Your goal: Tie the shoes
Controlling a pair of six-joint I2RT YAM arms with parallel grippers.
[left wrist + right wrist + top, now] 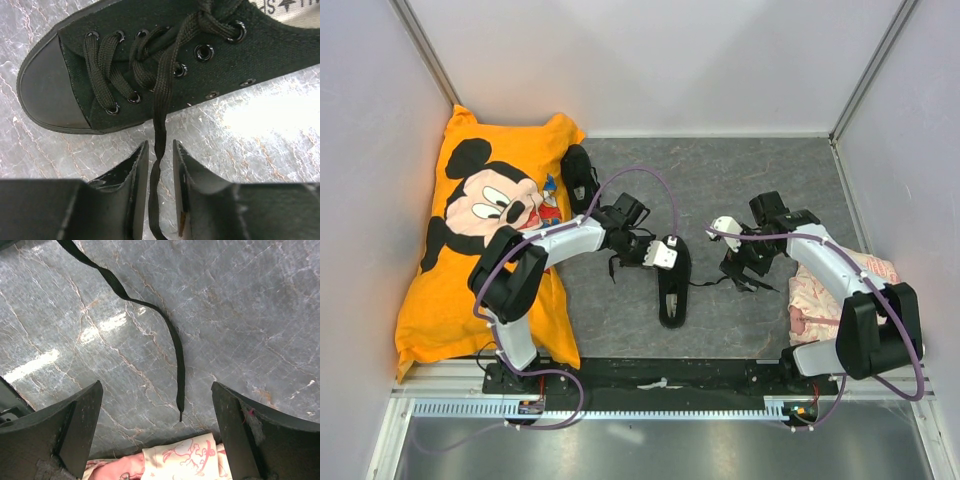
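One black shoe lies in the middle of the grey table; a second black shoe rests by the pillow. In the left wrist view the shoe shows its toe cap and laced eyelets. One lace runs down from it between my left gripper's fingers, which stand narrowly apart with gaps on both sides of it. My left gripper hovers at the middle shoe. My right gripper is wide open and empty above the table, the other lace's tip lying between its fingers. It is right of the shoe.
An orange Mickey Mouse pillow covers the left side of the table. A pink and cream printed cloth lies at the right, also at the bottom of the right wrist view. White walls close in the back and sides.
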